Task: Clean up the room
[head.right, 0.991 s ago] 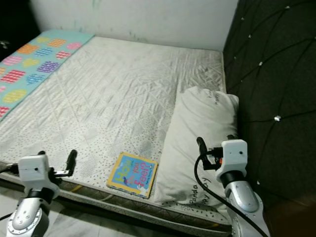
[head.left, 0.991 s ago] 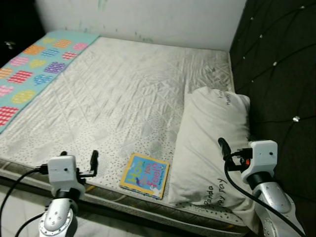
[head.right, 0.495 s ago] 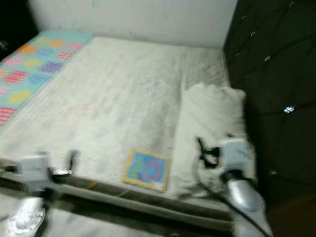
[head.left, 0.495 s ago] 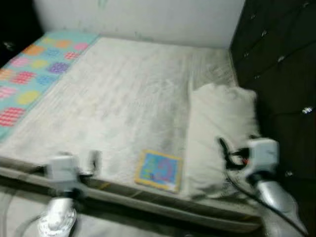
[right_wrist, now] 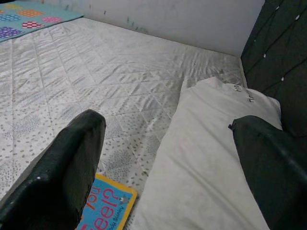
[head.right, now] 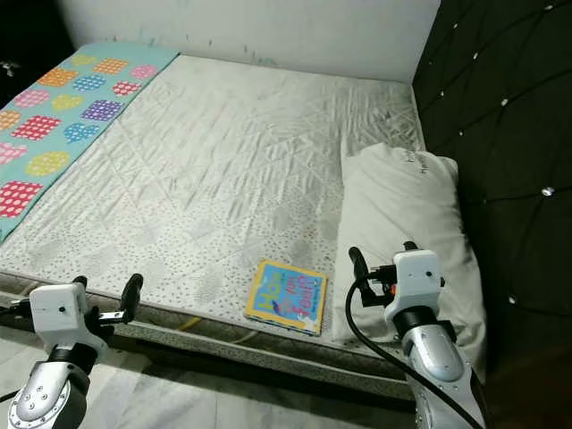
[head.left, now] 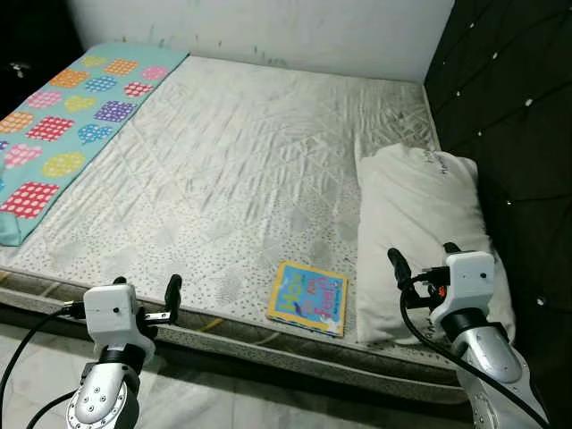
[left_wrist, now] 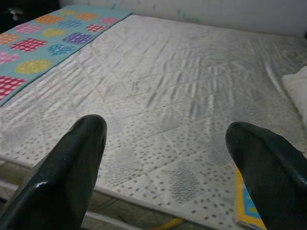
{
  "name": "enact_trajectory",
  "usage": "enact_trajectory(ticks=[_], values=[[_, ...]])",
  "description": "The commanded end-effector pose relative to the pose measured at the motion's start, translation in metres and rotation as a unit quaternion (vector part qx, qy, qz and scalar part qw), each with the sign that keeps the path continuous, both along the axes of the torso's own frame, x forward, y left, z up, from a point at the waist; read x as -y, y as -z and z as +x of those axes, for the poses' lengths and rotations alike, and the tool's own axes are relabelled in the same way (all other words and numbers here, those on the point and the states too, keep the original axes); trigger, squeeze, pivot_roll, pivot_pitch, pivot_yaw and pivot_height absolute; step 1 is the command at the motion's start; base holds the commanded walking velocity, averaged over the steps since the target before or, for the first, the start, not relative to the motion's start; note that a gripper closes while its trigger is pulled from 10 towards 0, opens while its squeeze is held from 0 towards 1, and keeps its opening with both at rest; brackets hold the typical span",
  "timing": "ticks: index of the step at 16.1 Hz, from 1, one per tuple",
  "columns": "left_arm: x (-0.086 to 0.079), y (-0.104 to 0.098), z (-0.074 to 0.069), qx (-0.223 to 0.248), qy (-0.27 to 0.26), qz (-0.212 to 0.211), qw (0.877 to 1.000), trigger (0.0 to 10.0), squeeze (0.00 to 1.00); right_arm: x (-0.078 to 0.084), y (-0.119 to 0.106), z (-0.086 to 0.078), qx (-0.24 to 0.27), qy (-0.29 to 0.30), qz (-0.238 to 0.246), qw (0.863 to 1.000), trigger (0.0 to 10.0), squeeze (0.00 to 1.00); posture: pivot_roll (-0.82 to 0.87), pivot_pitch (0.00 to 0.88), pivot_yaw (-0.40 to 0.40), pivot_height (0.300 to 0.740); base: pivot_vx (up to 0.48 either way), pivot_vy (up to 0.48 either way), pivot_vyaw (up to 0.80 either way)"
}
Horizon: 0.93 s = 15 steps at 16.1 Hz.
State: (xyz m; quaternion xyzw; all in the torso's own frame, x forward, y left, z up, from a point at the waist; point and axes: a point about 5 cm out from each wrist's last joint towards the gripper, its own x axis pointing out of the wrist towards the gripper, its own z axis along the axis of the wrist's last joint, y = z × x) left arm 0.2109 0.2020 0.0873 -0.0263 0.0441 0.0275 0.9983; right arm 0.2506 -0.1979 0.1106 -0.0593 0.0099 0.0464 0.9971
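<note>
The head views take in the whole bed (head.left: pixel 241 170): a bare quilted mattress against a pale wall, with a dark tufted headboard (head.left: pixel 509 107) along its right side. One book (head.left: pixel 308 298), yellow-edged with a blue cover, lies flat near the bed's front edge, just beside the front end of the one white pillow (head.left: pixel 420 232), which runs along the headboard side. One teal blanket (head.left: pixel 63 125) with coloured dots lies along the bed's left edge.

Both arms are raised before the front edge. The left tool (head.left: pixel 172 293) hangs at the front edge towards the left corner, well apart from the book. The right tool (head.left: pixel 420 268) sits over the front end of the pillow, near the book.

The left wrist view adds that its tool's two black fingers (left_wrist: pixel 72 177) are spread wide with nothing between them, and it catches only a corner of the book (left_wrist: pixel 247 211) beside one finger. The right wrist view shows its fingers (right_wrist: pixel 62 177) likewise wide apart and empty, one over the book's (right_wrist: pixel 103 206) printed cover, the other over the pillow (right_wrist: pixel 206 163); black lettering on the pillow's far end shows there.
</note>
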Motion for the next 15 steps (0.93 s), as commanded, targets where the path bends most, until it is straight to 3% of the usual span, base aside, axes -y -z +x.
enact_trajectory(ticks=[1, 7, 11, 15], values=[[0.0022, -0.0024, -0.0014, 0.004, 0.01, -0.001, 1.0, 10.0, 0.0, 0.0028, -0.0017, -0.0012, 0.003, 0.004, -0.004, 1.0, 10.0, 0.0, -0.17, 0.105, 0.0, 0.74, 0.251, 0.0, 0.0], [0.0027, -0.0015, -0.0022, -0.002, 0.012, -0.003, 1.0, 10.0, 0.0, 0.0012, -0.002, -0.0009, 0.003, 0.0, -0.002, 1.0, 10.0, 0.0, -0.17, 0.11, -0.001, 0.74, 0.18, 0.0, -0.61], [-0.0004, 0.0019, 0.0003, -0.021, -0.02, 0.001, 1.0, 10.0, 0.0, 0.0003, -0.0016, 0.0012, 0.003, -0.001, -0.002, 1.0, 10.0, 0.0, -0.16, 0.106, -0.003, 0.74, 0.0, 0.0, 0.0], [0.0031, 0.0001, 0.0016, -0.011, 0.003, -0.015, 1.0, 10.0, 0.0, -0.0002, -0.0009, 0.0021, 0.002, 0.0, 0.0, 1.0, 10.0, 0.0, -0.16, 0.099, 0.002, 0.74, 0.0, 0.062, -0.12]])
